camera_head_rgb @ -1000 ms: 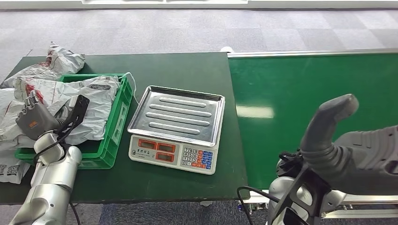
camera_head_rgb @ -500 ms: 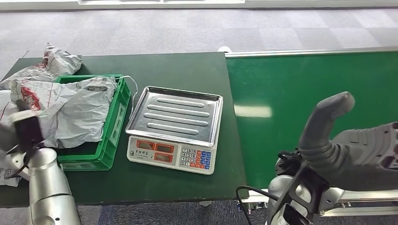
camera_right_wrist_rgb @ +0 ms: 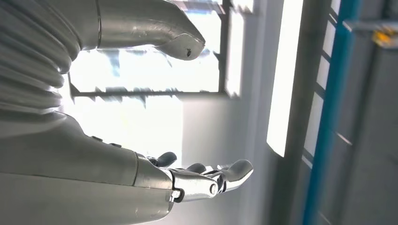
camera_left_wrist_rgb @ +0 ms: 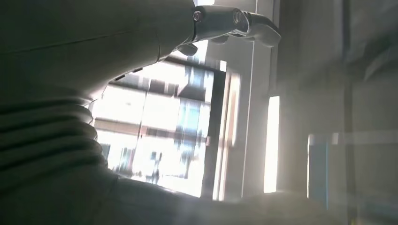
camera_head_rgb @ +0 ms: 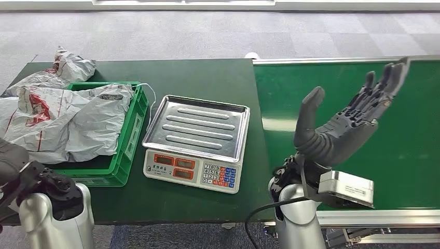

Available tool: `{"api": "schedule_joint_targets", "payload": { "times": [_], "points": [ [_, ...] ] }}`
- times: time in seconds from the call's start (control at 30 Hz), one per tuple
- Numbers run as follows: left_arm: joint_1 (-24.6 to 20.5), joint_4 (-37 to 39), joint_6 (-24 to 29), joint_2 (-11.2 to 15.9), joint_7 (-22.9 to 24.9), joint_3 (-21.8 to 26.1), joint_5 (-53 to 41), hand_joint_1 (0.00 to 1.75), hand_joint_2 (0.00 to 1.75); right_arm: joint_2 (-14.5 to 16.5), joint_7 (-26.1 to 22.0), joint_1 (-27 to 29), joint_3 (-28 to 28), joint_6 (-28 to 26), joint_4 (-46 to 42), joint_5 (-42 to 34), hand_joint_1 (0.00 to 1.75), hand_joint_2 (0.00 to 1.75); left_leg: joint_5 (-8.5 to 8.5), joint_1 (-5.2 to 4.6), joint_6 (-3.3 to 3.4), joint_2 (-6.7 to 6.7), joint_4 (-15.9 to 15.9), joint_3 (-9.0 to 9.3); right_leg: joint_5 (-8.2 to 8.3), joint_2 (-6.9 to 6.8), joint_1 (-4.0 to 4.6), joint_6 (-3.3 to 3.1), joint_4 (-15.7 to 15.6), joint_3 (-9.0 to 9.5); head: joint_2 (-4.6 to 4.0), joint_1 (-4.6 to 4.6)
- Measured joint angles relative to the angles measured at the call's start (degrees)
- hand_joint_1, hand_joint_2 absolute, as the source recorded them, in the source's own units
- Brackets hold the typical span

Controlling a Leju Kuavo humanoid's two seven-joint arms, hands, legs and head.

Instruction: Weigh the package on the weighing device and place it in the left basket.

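Nothing is being held by the spread right hand [camera_head_rgb: 340, 127]; the left hand [camera_left_wrist_rgb: 234, 26] is being kept empty, so the scale [camera_head_rgb: 196, 141] risks being left unused.

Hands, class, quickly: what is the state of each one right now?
Left hand: open, holding nothing.
Right hand: open, holding nothing.

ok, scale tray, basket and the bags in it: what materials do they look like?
Scale tray: looks like brushed stainless steel, going by the bright reflections and pressed ribs. Basket: probably moulded green plastic, semi-gloss, with a slotted wall. Packages: seemingly thin grey poly mailer film, crinkled and slightly shiny, with red print.
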Motion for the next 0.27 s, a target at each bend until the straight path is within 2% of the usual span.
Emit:
{"api": "schedule_joint_targets", "payload": {
  "times": [0.13,0.27],
  "points": [
    [2.72,0.58,-3.50,0.48,0.57,-10.34,-1.34,0.00,1.75,-0.79,0.51,2.11,2.02,3.33,1.25,-3.20,0.00,1.75,-0.01,0.00,0.00,0.00,0.00,-0.02,0.00,0.01,0.00,0.00,0.00,-0.02,0.00,0.00],
    [3.96,1.15,-5.96,0.96,1.30,-14.91,-1.08,0.00,1.75,-1.22,-0.42,3.13,2.94,5.08,1.76,-4.58,0.00,1.75,-0.02,0.01,0.00,0.01,0.00,-0.03,-0.01,0.01,0.01,-0.01,0.00,-0.06,0.00,0.00]
  ]
}}
